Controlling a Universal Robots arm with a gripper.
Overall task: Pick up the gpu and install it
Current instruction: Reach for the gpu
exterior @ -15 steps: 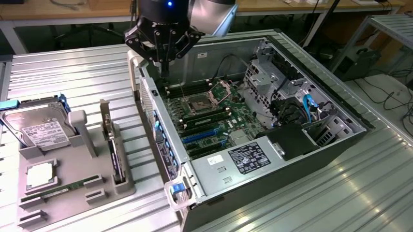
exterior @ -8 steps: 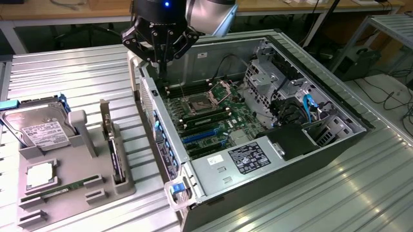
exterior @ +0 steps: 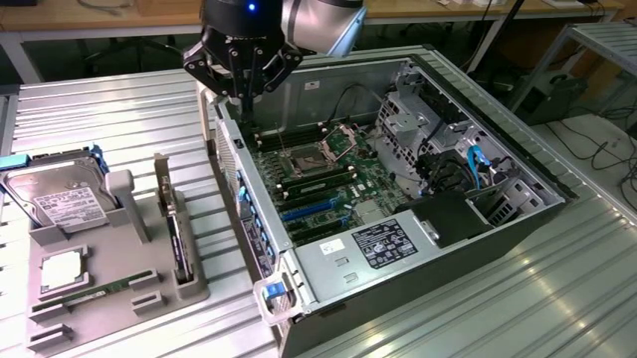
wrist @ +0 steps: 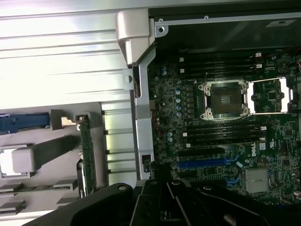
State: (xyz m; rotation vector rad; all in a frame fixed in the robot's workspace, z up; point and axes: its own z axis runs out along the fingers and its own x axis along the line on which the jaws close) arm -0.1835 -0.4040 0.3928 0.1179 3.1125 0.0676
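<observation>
Table: ribbed grey metal table (exterior: 119, 119) that carries the case and the parts holder.
Case: open dark tower computer case (exterior: 468, 268) lying on its side, its green motherboard (exterior: 339, 179) facing up. It sits to the exterior view's right of the parts holder.
Holder: flat grey plastic parts holder (exterior: 110, 291) with slots, just beside the case's wall.
Gripper: black two-finger gripper (exterior: 245, 104) pointing down over the case's wall on the exterior view's left, near the far corner. I read the fingers as pressed together with nothing between them. It is well apart from the gpu.
Hard drive: boxy silver-labelled hard drive (exterior: 65, 198) propped at the holder's far end.
Gpu: thin flat dark gpu (exterior: 179, 242) standing on its long edge in a holder slot, on the side of the holder nearest the case. A pale metal bracket rises at its far end. In the wrist view the card (wrist: 87, 155) looks dark green.
RAM stick: narrow green RAM stick (exterior: 95, 293) standing on its long edge in the holder, apart from the gpu.
Hard to make out: I see the gpu almost edge-on, so I cannot read its faces or connector. In the wrist view the gripper's dark body cuts off one end of the card.
</observation>
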